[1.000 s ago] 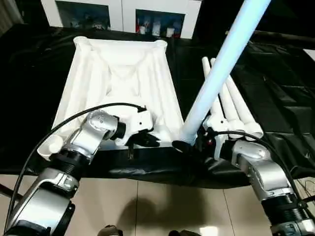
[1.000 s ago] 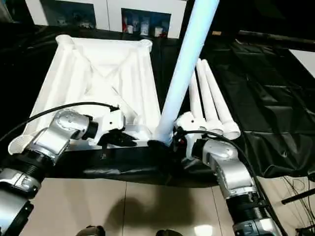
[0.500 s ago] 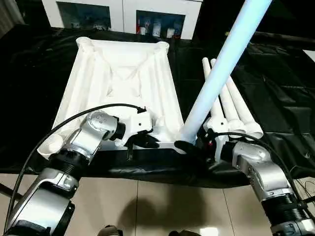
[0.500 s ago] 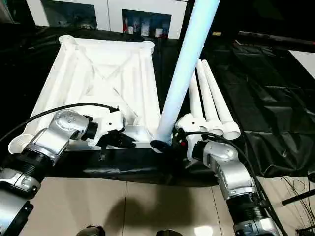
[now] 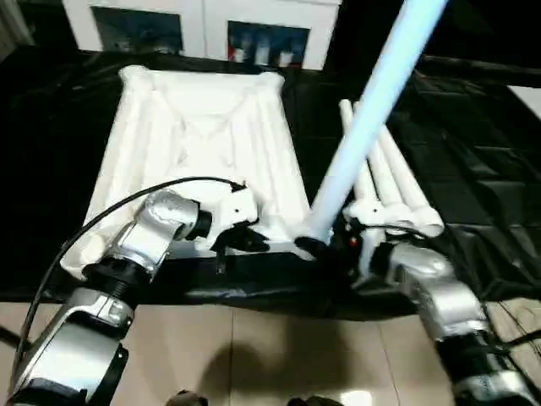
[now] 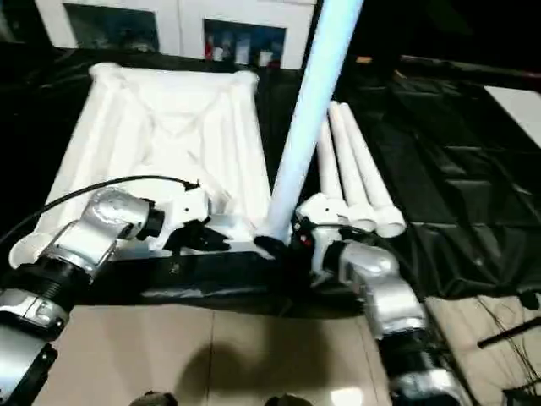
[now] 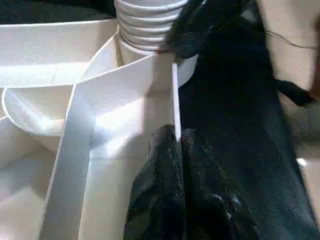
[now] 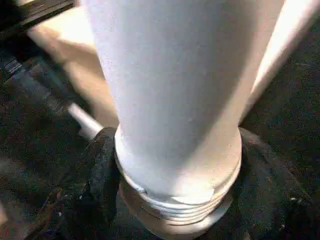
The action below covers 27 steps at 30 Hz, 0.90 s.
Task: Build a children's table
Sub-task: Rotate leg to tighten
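A: Where's the upturned ribbed white plastic tabletop [image 5: 203, 144]?

B: Twelve o'clock; left gripper [image 7: 175, 145] pinches its rim [image 7: 176, 110].

A: The pale-blue tube leg [image 5: 372, 127]?

B: Right gripper [image 8: 175, 200] clasps its threaded base; keep it plumb over the corner socket.

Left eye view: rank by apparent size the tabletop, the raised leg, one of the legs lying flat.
1. Tabletop, by far the largest.
2. Raised leg, held by the right gripper; it leans toward the camera, so it looks bigger than it is.
3. A flat leg, smallest; probably the same real size as the raised one.
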### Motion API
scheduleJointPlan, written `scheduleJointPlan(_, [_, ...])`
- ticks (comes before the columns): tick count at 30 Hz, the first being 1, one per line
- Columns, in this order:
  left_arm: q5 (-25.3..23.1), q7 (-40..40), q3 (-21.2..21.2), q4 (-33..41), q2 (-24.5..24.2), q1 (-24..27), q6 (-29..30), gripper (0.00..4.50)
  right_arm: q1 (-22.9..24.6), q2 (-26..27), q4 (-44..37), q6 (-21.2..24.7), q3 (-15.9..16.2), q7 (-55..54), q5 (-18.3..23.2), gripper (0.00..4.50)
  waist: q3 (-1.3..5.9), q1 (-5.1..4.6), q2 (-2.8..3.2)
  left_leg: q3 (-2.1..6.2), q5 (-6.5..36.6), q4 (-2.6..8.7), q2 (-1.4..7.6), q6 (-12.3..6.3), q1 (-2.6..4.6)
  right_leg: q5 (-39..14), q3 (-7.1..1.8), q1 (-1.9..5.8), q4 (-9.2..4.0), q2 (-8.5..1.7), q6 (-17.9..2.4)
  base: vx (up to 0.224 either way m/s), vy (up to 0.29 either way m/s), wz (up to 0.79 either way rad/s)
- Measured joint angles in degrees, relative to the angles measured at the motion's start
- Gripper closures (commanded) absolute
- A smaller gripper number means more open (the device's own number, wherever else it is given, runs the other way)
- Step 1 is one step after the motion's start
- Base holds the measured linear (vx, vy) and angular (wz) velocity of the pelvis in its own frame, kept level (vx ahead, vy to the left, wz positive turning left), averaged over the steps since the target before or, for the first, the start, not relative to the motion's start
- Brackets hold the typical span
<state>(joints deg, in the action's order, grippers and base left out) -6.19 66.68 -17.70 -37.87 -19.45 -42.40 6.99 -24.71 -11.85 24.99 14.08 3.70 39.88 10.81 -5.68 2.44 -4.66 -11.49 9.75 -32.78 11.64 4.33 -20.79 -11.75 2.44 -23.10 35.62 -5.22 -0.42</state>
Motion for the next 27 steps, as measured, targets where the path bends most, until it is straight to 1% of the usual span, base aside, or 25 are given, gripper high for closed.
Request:
scheduleJointPlan(4, [-1.35,-9.29,1.07,-1.21,4.39,-0.75,5.48,4.50,-6.10,4.93,10.11,-1.12,-3.16,-9.56,-0.46,1.75,0.11,-0.57,0.02,0.02,0.00,0.00,-0.02,0.03,0.36,0.03,-0.05,0.22,-0.09,-0.01,-0.04,0.000,0.000,0.00])
scheduleJointPlan(5, [-1.54,-11.93,1.45,-1.27,5.68,-0.80,7.34,4.50,-8.11,5.83,13.13,-1.41,-3.76,-12.09,-0.58,1.75,0.18,-0.61,0.04,0.09,0.01,0.05,-0.02,0.04,0.43,-0.11,0.03,0.28,-0.29,-0.01,0.20,0.000,0.000,0.00])
scheduleJointPlan(7, [-1.57,-14.89,1.88,-1.24,7.27,-0.83,9.70,4.50,-10.03,6.82,16.37,-2.15,-4.48,-14.87,-0.73,1.75,0.33,-0.60,0.11,0.13,0.00,0.13,-0.03,0.03,0.47,-0.12,0.07,0.31,-0.54,-0.01,0.22,0.000,0.000,0.00])
scheduleJointPlan(8, [-1.77,-17.63,2.58,-0.96,8.52,-0.77,11.85,4.50,-12.14,7.73,19.82,-3.08,-5.54,-17.19,-0.73,1.75,0.36,-0.68,0.08,0.12,0.00,0.13,-0.07,0.03,0.54,-0.13,0.03,0.34,-0.59,-0.01,0.23,0.000,0.000,0.00])
scheduleJointPlan(10, [-2.54,-21.60,3.52,-0.02,10.87,-0.44,14.89,4.50,-15.62,9.15,24.73,-3.71,-7.13,-21.04,-0.72,1.75,0.51,-0.78,-0.25,0.15,0.00,0.13,-0.09,0.03,0.57,-0.14,0.04,0.31,-0.73,-0.02,0.25,0.000,0.000,0.00])
scheduleJointPlan(12, [-2.54,-24.80,4.40,1.54,13.45,0.71,17.50,4.50,-17.54,9.77,28.12,-4.37,-8.44,-23.65,-0.67,1.75,0.78,-0.67,-0.69,0.19,0.00,0.13,-0.11,0.02,0.58,-0.15,0.07,0.30,-0.88,-0.04,0.27,0.000,0.000,0.00])
scheduleJointPlan(14, [-2.54,-27.32,4.95,3.18,14.79,1.68,19.29,4.50,-19.42,10.55,31.39,-5.27,-9.48,-25.50,-0.67,1.75,0.93,-0.69,-1.13,0.19,0.01,0.13,-0.12,0.02,0.56,-0.15,0.06,0.30,-0.99,-0.04,0.27,0.000,0.000,0.00])
scheduleJointPlan(17, [-2.56,-28.80,4.86,3.63,15.12,2.06,19.03,4.50,-21.13,10.78,34.71,-6.79,-9.66,-26.09,-0.96,1.75,0.99,-0.66,-1.53,0.24,0.01,0.29,-0.12,0.01,0.47,-0.16,0.20,0.26,-1.45,-0.03,0.28,0.000,0.000,0.00])
scheduleJointPlan(19, [-2.57,-28.81,4.84,3.77,14.92,2.15,18.84,4.50,-21.50,10.95,35.66,-7.76,-9.72,-26.09,-1.36,1.75,1.00,-0.68,-1.54,0.24,0.01,0.37,-0.16,0.00,0.42,-0.16,0.18,0.24,-1.69,-0.04,0.28,0.000,0.000,0.00])
scheduleJointPlan(25, [-2.63,-28.71,4.85,4.37,14.22,2.39,18.70,4.50,-23.04,11.43,38.65,-9.79,-10.10,-26.16,-1.93,1.75,1.00,-0.75,-1.57,0.24,0.01,0.45,-0.24,0.00,0.36,-0.16,0.09,-0.09,-1.75,-0.04,0.28,0.000,0.000,0.00])
scheduleJointPlan(26, [-2.64,-28.57,4.79,4.39,14.06,2.39,18.55,4.50,-23.21,11.44,38.89,-9.91,-10.13,-26.09,-1.93,1.19,0.99,-0.76,-1.56,0.24,0.01,0.51,-0.24,0.00,0.37,-0.16,0.10,-0.12,-1.74,-0.04,0.28,0.000,0.000,0.00])
scheduleJointPlan(27, [-2.64,-28.34,4.71,4.39,13.84,2.39,18.29,4.50,-23.36,11.45,39.12,-10.06,-10.13,-25.92,-1.94,1.05,0.99,-0.77,-1.55,0.24,0.01,0.56,-0.24,0.00,0.37,-0.16,0.10,-0.16,-1.74,-0.04,0.28,0.000,0.000,0.00])
